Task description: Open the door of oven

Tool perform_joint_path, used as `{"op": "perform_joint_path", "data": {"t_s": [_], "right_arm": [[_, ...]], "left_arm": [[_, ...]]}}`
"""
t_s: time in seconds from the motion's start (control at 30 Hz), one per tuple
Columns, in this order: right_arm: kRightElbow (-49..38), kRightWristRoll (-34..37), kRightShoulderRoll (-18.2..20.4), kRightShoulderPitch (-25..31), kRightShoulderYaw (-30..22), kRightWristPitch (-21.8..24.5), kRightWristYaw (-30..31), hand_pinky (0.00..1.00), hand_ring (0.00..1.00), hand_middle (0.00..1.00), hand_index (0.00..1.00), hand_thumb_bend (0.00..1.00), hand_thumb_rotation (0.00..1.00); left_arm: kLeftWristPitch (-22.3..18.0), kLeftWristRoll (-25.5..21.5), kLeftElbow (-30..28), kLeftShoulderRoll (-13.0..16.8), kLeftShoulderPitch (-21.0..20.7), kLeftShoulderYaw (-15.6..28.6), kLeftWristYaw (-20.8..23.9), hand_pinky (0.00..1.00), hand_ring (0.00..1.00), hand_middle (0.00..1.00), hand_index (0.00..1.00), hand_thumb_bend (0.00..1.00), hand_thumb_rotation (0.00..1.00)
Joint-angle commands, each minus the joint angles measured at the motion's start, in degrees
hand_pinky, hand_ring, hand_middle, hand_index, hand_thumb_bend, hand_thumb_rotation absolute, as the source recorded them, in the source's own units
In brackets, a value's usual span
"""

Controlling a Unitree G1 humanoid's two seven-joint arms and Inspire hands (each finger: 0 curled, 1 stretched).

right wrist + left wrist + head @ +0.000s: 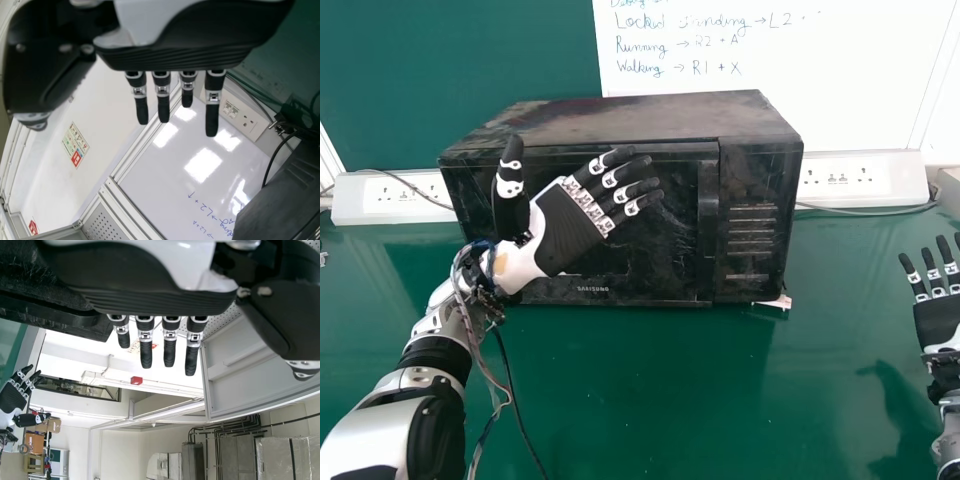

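A black oven [630, 270] stands on the green table with its door closed; the upright door handle [707, 230] is right of the door's middle. My left hand [570, 225] is in front of the door's left part, its straight fingers pointing toward the handle, fingertips a little left of it, thumb up. In the left wrist view the left hand [150, 300] has its fingers extended beside the dark oven [50, 310]. My right hand [938, 315] is at the far right of the table, away from the oven, fingers straight; the right wrist view shows this hand [175, 55] too.
White socket panels [860, 178] stand behind the oven on both sides, with cables. A whiteboard [800, 60] with writing is on the back wall. The green table [650, 400] extends in front of the oven. A dark cable hangs beside my left forearm.
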Motion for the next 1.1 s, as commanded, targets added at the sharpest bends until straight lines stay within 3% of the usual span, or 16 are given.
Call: {"op": "perform_joint_path", "data": {"t_s": [0.0,0.2,0.27,0.57,1.07], "right_arm": [[-0.3,0.6,-0.2,-0.7,-0.2,-0.1,0.6,0.76,0.91,0.94,0.87,1.00,0.90],[-0.3,0.6,-0.2,-0.7,-0.3,-0.4,1.1,0.78,0.93,0.96,0.89,1.00,0.87],[-0.4,0.7,-0.2,-0.7,-0.4,-0.3,1.1,0.76,0.93,0.96,0.91,1.00,0.86],[-0.3,1.0,-0.3,-0.7,-0.7,-0.4,1.2,0.84,0.96,1.00,0.97,1.00,0.85],[-0.3,0.3,-0.2,-0.7,-0.2,-1.9,0.3,0.97,1.00,1.00,0.89,1.00,0.88]], "left_arm": [[-0.7,0.8,0.2,-0.3,-1.0,-0.5,0.8,0.67,0.85,0.95,0.90,0.97,0.84],[0.1,1.9,0.6,-0.6,-1.1,-0.5,2.5,0.68,0.86,0.97,0.92,0.99,0.79],[-0.1,2.2,0.5,-0.8,-1.0,-0.6,3.0,0.68,0.87,0.97,0.92,0.98,0.79],[0.3,3.5,0.6,-1.3,-1.0,-1.2,4.5,0.70,0.90,0.99,0.93,0.97,0.78],[1.1,4.6,1.8,-2.3,-1.0,-2.3,6.8,0.73,0.93,1.00,0.95,0.96,0.81]]}}
